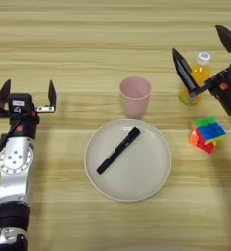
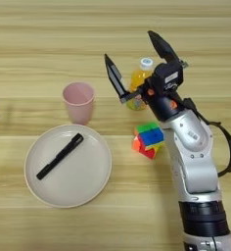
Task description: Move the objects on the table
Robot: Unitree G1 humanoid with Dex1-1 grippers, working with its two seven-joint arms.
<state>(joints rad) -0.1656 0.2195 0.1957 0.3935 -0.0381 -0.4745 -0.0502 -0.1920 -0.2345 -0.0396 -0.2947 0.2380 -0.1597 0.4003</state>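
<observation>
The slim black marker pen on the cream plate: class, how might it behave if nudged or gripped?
The slim black marker pen looks rigid and light. Its round barrel would probably roll across the large round cream plate, though the raised rim may stop it.

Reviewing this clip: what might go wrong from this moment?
The open right gripper is above the small orange bottle; a sloppy close or sweep might tip it toward the coloured cube. The marker lies loose on the plate, so moving the plate may roll it off. The pink cup stands close to the plate's rim.
</observation>
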